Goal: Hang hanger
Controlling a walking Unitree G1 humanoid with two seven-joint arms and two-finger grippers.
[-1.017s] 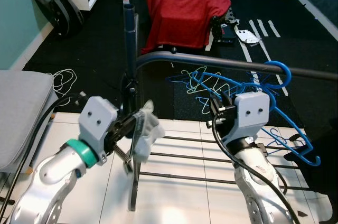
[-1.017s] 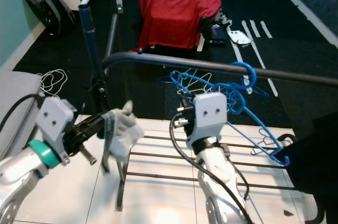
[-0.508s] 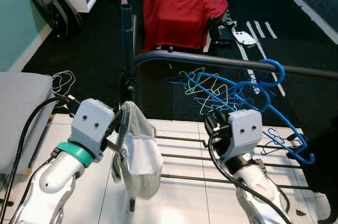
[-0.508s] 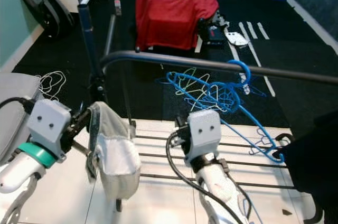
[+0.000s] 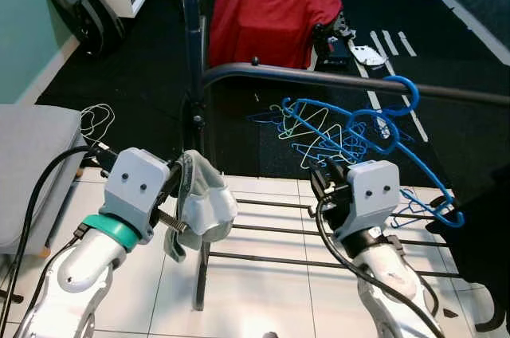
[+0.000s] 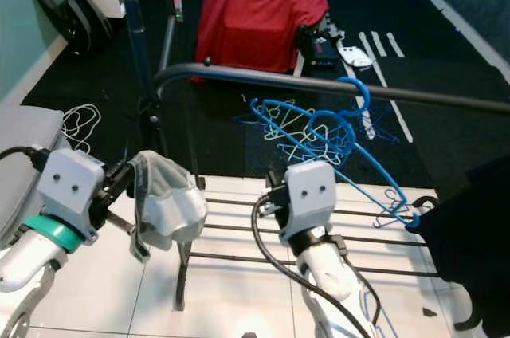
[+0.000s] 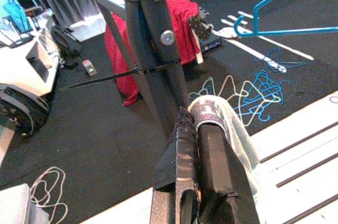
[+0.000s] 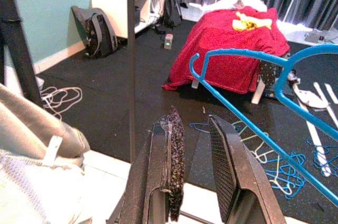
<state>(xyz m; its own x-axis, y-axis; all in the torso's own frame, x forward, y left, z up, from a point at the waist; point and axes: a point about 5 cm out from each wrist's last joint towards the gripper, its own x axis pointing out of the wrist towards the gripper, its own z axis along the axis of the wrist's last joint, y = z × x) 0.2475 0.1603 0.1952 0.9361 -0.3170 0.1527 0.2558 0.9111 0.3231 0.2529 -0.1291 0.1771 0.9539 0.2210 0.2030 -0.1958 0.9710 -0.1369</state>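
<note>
A blue hanger [image 5: 381,125] hangs by its hook [image 5: 412,85] over the black rail [image 5: 303,76] of a clothes rack, its body slanting down to the right. My right gripper [image 5: 324,186] stands open just below and left of it; in the right wrist view the hanger's blue bar [image 8: 248,123] runs beyond the parted fingers [image 8: 171,145], not between them. My left gripper [image 5: 182,183] is shut on a grey and white garment [image 5: 204,204] that hangs bunched beside the rack's upright post [image 5: 192,51]. In the left wrist view the cloth [image 7: 224,123] drapes over the closed fingertips.
A heap of blue and pale hangers [image 5: 315,129] lies on the black floor under the rail. Behind it is a red cloth [image 5: 271,3] over a seat. A grey cushion [image 5: 32,163] is at my left, a dark garment [image 5: 482,226] at my right, and low rack bars [image 5: 271,230] below.
The garment in my left gripper hung long half a second ago and is now bunched up higher. My right gripper has drawn a little down from the hanger, which stays on the rail.
</note>
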